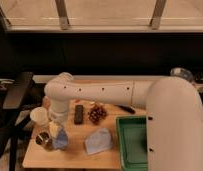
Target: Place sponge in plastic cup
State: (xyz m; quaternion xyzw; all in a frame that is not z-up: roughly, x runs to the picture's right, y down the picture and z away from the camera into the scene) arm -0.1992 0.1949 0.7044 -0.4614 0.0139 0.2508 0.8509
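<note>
Blue-grey cloth (99, 142) lies nearest on the wooden table (70, 159), beside the green tray (126, 145). Left of it, the gripper (56, 131) hangs right over the plastic cup (60, 141); whether it is spread or pinching, I cannot tell. The sponge is hidden from me, so the drop looks close, not confirmed. Farther back sit the white cup (39, 116) and remote (78, 114).

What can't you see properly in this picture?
- Pincer: low over the blue plastic cup at the table's left end; camera view doesn't show if it holds anything.
- Sponge: can't be found; the arm may hide it.
- Green tray: right part hidden behind the robot's white body.
</note>
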